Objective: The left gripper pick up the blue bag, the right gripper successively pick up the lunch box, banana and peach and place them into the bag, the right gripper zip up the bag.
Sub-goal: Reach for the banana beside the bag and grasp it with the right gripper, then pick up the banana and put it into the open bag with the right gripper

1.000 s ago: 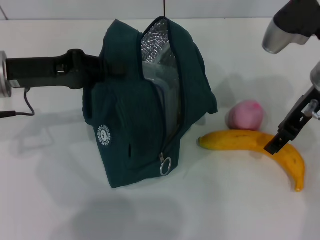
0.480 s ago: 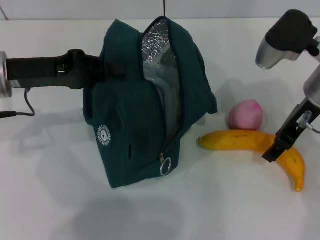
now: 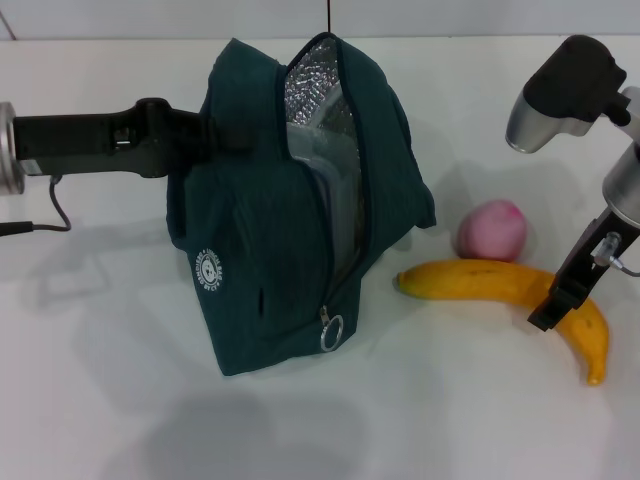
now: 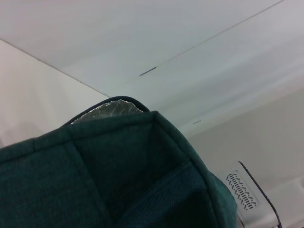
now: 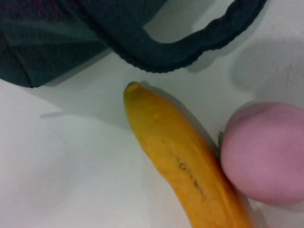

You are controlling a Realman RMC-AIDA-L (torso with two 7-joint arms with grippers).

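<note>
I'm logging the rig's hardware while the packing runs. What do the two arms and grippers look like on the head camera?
The left arm is a matte black cylinder with a silver collar and a thin black cable trailing below. The right arm has a black rounded housing with a silver end. The right gripper is black, with a clear cable.

Left arm (image 3: 100, 140): matte black casing, silver end collar, black cable. Right arm (image 3: 565, 90): black-capped silver cylinder, black fingers (image 3: 560, 297).
</note>
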